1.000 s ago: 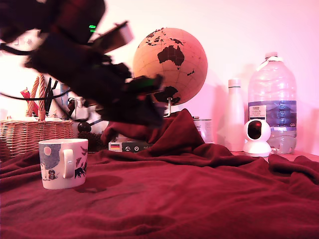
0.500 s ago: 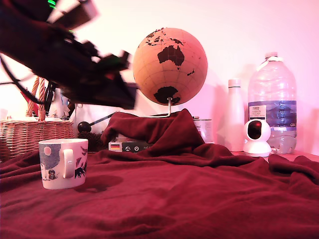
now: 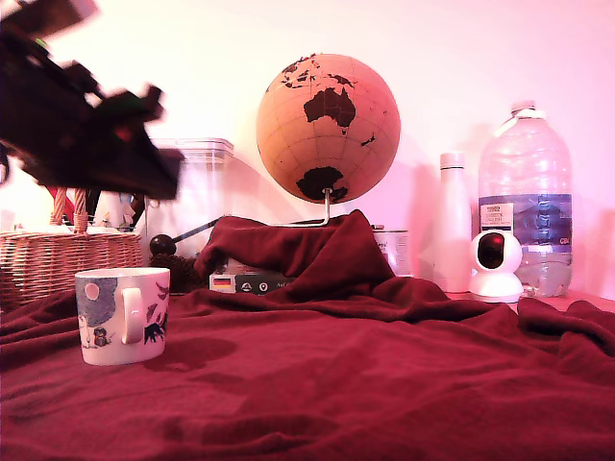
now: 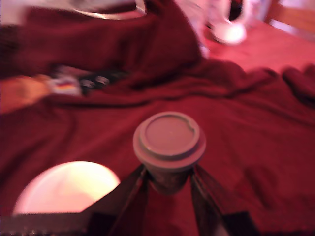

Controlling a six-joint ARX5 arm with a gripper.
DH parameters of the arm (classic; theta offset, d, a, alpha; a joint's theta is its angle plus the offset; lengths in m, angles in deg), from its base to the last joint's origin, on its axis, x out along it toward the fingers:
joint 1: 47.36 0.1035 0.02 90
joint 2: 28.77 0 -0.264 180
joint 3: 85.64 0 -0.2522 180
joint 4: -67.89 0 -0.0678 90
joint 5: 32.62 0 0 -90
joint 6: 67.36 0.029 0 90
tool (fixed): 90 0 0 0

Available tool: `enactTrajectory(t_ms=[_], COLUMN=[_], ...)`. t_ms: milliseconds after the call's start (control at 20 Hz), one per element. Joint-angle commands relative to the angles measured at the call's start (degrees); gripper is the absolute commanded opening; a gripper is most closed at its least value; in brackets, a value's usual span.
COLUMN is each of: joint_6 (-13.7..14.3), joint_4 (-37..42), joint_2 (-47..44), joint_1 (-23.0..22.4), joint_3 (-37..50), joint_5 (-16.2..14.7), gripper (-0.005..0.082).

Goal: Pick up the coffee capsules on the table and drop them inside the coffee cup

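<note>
We see a soft, deeply wrinkled maroon cloth (image 3: 384,375) draped over the table, bunched into a peak below a round cork-coloured globe (image 3: 328,126) with dark continents. The cup (image 3: 123,314) is a glossy white ceramic cylinder with a loop handle and a blue-grey cartoon print; it stands upright on the cloth, well to the exterior view's left of the globe. Behind the cup sits a woven wicker basket (image 3: 58,261), and to the exterior view's right of the globe stand a slim white bottle (image 3: 452,223), a large clear plastic bottle (image 3: 526,197) and a small white camera (image 3: 497,265). The gripper (image 4: 170,182) hangs in the air above the cup, motion-blurred in the exterior view. In the wrist view its 2 dark fingers (image 4: 129,189) are narrowed to the width of the capsule (image 4: 169,145) and pinch its tapered body from both sides. The capsule is small and dull brown, with a wider flat round rim; that flat face points toward the wrist camera, so its long axis runs across the fingers. The cup's pale round opening (image 4: 66,187) shows just beside the capsule in the wrist view.
</note>
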Motion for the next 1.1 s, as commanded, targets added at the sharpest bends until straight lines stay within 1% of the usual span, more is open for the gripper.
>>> enactTrajectory(t_ms=[0, 300, 500, 750, 900, 1050], joint_6=[-0.09, -0.11, -0.11, 0.17, 3.23, 4.07], joint_4=[-0.28, -1.88, -4.09, -5.66, -7.91, -8.59], joint_2=[1.53, 7.15, 9.62, 10.43, 10.43, 10.47], joint_1=[1.31, 5.79, 7.78, 8.72, 8.72, 8.72], joint_3=[2.23, 5.86, 5.90, 5.90, 5.90, 5.90], joint_5=[0.00, -0.02, 0.00, -0.02, 0.00, 0.00], gripper=[0.0127, 0.0127, 0.0127, 0.0127, 0.0127, 0.0127])
